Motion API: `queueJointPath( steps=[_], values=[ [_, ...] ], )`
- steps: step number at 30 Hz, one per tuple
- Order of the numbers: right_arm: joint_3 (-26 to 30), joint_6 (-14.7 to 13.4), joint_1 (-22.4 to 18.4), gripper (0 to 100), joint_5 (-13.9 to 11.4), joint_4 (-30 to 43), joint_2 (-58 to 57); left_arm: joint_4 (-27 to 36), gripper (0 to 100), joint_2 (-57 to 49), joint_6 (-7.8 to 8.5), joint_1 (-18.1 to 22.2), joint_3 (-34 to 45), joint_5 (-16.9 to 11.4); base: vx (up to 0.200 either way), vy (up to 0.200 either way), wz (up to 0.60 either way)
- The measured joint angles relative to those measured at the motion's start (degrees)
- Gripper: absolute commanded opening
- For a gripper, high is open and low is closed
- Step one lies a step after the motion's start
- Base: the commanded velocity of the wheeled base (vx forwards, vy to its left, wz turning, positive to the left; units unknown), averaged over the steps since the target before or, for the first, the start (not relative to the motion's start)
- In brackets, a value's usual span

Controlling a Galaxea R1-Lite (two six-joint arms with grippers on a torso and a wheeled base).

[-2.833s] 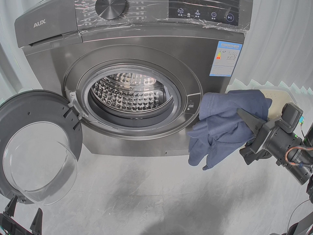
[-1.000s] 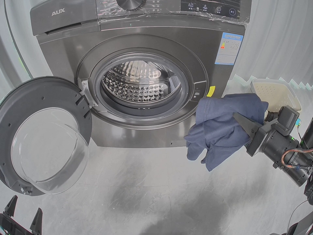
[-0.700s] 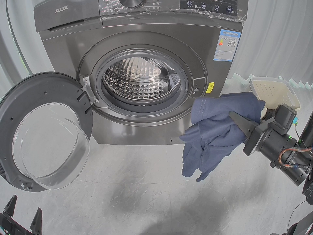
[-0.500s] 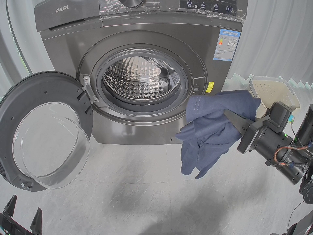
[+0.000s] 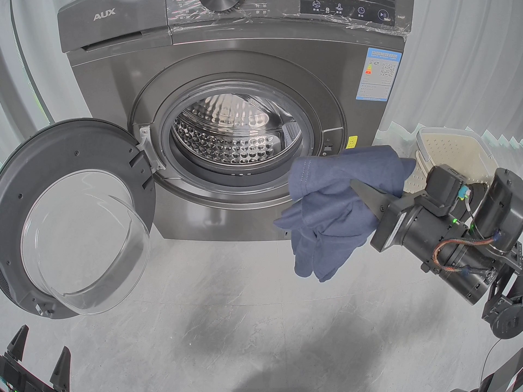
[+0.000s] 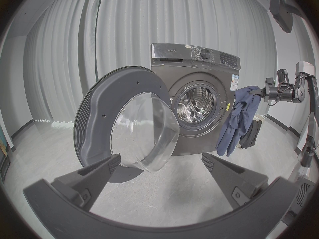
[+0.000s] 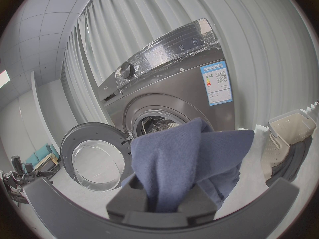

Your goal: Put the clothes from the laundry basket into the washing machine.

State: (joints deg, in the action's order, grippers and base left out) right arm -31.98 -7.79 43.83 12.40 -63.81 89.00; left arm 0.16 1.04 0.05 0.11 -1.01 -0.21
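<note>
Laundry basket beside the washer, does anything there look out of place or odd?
Yes. A dark grey garment hangs down the outside of the laundry basket toward the floor, not inside it. Clear plastic wrap covers the control panel of the washing machine. The blue garment in the right gripper looks firmly clamped.
</note>
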Motion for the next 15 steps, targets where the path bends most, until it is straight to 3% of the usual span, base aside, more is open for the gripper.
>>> queueJointPath(
  steps=[6,9,15],
  values=[
    [-2.28,-0.04,0.41,0,0.07,-2.60,2.93,0.02,100,0.00,-0.05,0.05,0.00,0.02,0.000,0.000,0.00],
    [-3.80,-0.04,0.60,0,0.13,-2.86,4.07,-0.13,100,0.00,1.07,0.05,0.00,-0.57,0.000,0.000,0.00],
    [-5.60,-0.06,1.12,0,0.18,-2.95,5.67,-1.49,100,0.26,1.73,-0.11,-4.39,-4.58,0.000,0.000,0.00]
  ],
)
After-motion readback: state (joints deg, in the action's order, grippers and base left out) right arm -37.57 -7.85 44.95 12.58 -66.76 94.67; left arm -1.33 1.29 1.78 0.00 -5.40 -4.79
